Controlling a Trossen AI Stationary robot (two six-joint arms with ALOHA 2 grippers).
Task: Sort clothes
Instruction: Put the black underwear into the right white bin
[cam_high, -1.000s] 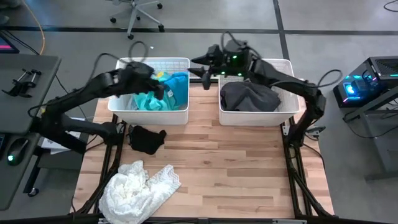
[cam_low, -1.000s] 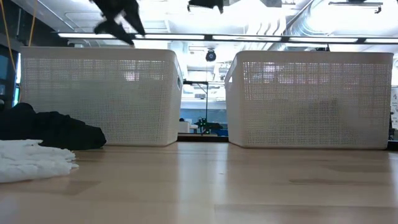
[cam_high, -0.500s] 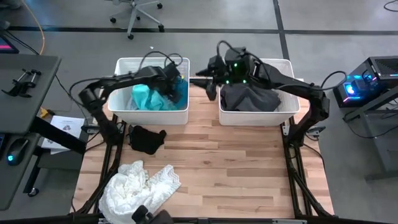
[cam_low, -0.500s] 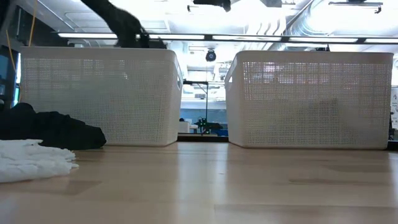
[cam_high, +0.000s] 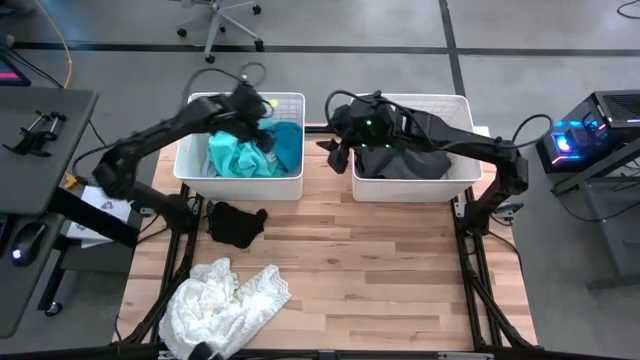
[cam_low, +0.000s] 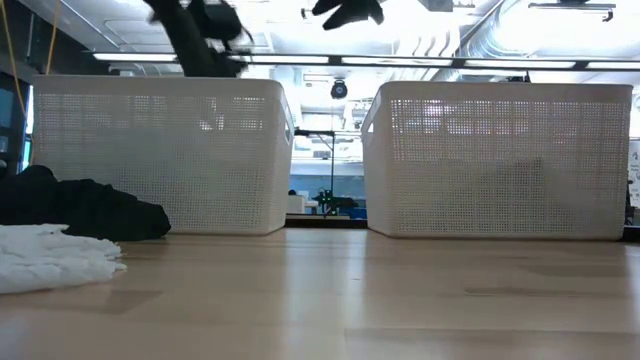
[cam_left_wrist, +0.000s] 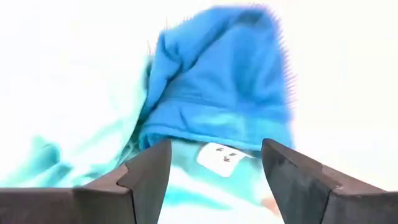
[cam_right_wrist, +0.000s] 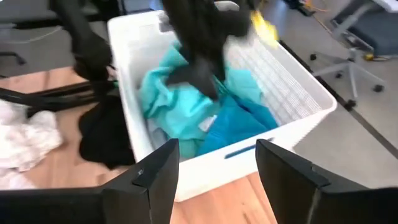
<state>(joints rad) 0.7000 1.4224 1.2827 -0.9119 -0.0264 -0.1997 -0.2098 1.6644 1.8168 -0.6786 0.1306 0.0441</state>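
A teal garment (cam_high: 233, 155) and a blue garment (cam_high: 287, 140) lie in the left white basket (cam_high: 240, 185). A dark grey garment (cam_high: 402, 157) lies in the right white basket (cam_high: 405, 188). A black garment (cam_high: 237, 223) and a white lacy garment (cam_high: 225, 298) lie on the table. My left gripper (cam_high: 257, 112) is open above the left basket, over the blue garment (cam_left_wrist: 217, 93), and touches nothing. My right gripper (cam_high: 334, 143) is open and empty, in the air over the gap between the baskets.
The two mesh baskets stand side by side at the table's far edge (cam_low: 160, 150) (cam_low: 500, 155). The black garment (cam_low: 80, 205) and the white garment (cam_low: 50, 255) lie at the near left. Bare wood (cam_high: 390, 270) fills the middle and right.
My left gripper has swung over the left basket toward its right side, then drawn back toward the far edge. The teal garment now lies spread in the basket. My right gripper has gone a little toward the table's near edge, beside the right basket's left wall.
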